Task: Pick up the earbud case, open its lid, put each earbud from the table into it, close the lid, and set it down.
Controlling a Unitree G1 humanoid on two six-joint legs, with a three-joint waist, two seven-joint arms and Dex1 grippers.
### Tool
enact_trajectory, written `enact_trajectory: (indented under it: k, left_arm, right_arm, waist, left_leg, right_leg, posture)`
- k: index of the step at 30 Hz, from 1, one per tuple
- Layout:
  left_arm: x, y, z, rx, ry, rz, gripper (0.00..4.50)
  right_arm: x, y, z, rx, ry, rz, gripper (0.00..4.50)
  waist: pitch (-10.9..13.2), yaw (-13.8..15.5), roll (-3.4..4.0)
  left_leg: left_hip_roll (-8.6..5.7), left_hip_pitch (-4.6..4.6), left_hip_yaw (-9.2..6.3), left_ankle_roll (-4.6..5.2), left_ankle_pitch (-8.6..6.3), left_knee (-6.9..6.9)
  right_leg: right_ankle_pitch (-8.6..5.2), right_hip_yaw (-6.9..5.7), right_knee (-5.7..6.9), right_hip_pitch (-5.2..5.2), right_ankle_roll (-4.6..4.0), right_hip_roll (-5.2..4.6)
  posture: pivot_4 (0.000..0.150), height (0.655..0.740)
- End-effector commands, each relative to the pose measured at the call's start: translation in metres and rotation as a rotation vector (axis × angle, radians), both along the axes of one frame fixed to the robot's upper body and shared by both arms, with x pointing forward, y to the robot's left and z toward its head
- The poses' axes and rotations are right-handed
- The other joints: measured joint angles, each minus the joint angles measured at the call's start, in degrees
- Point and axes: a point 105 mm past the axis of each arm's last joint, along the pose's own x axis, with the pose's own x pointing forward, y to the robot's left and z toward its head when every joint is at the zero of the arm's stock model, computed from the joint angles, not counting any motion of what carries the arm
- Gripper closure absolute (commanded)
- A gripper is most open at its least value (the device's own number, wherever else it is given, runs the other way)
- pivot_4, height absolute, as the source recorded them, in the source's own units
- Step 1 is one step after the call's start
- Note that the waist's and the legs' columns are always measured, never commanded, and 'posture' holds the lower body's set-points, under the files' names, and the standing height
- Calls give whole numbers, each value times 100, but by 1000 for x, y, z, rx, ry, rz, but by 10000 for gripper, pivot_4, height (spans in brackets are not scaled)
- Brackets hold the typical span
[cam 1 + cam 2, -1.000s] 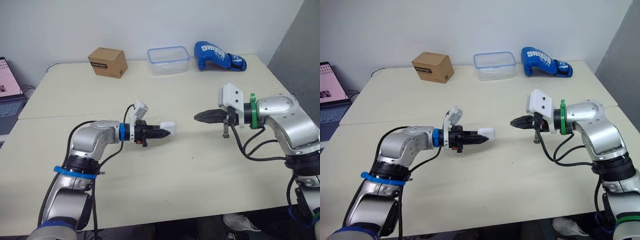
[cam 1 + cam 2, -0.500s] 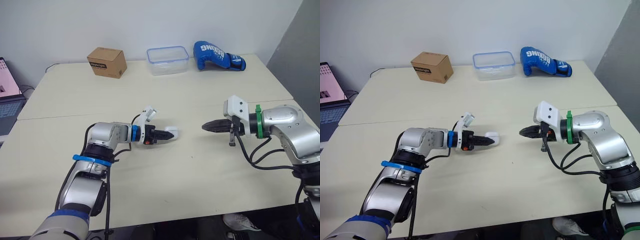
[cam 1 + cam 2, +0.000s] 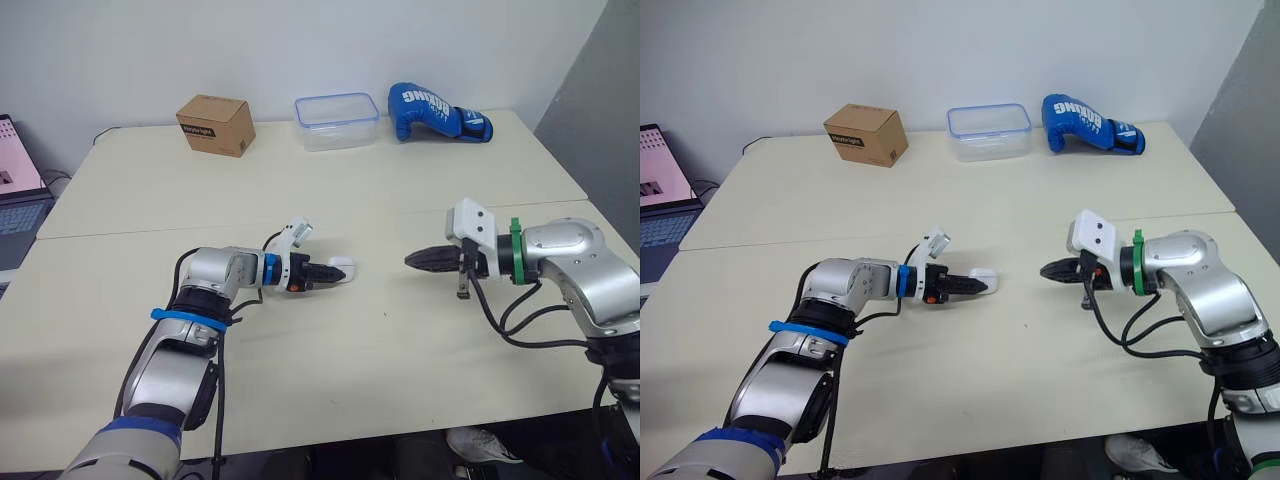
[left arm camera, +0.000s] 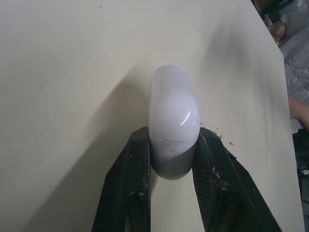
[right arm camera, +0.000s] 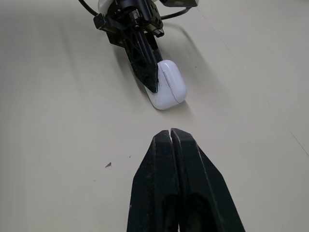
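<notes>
Case (image 4: 173,116), lid shut, sits mid-table (image 3: 300,200), pinched at its base end by left gripper (image 3: 322,272). Right gripper (image 3: 418,262) pressed together, nearby. Likely light, glossy, slippery; hold flat sides below seam.

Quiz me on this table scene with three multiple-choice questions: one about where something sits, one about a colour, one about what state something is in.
1. The blue boxing glove lies:
A) at the far edge of the table, right of the clear plastic tub
B) at the near edge
C) at the middle

2. The small rounded plastic earbud case is:
A) black
B) white
C) green

3. The right claw is:
A) wide open
B) gripping a cable
C) shut, holding nothing

Answers: 1 A, the head views show it at the back, right of the tub. 2 B, it shines white where the left claw clamps it. 3 C, its fingertips meet with nothing between them.
</notes>
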Motion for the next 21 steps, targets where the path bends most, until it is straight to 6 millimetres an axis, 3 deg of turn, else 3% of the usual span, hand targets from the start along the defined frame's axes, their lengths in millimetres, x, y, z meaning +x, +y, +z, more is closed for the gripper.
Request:
enact_trajectory:
  k: [1, 6, 13, 21]
  left_arm:
    - [6, 8, -2, 55, -35, 29, 27279]
    - [9, 27, -7, 147, -68, 69, 12221]
    - [-2, 69, -9, 277, -149, 87, 12221]
    - [-16, 97, 0, 339, -320, 175, 12221]
  right_arm:
    - [-4, 3, 9, 6, -33, 23, 45000]
    - [-4, 5, 7, 6, -29, 32, 45000]
    - [-3, 6, 5, 14, -26, 42, 45000]
    - [-7, 8, -4, 76, -28, 15, 45000]
  waist:
    - [0, 0, 0]
    - [-1, 0, 0]
    - [-3, -141, 5]
    - [-4, -141, 6]
  left_leg:
    - [0, 1, 0, 0, 0, 1]
    - [0, 7, 0, 0, 0, 1]
    - [9, 15, 7, -1, 0, -5]
    - [8, 13, 7, -1, 0, -8]
  right_leg:
    - [0, 0, 1, 0, 0, 0]
    - [0, 0, 4, 5, 0, 0]
    - [0, 6, 9, -1, 0, 4]
    - [0, 11, 3, -1, 0, 3]
  posture:
    - [1500, 7307]
    - [1500, 7307]
    - [1500, 7307]
    - [1500, 7307]
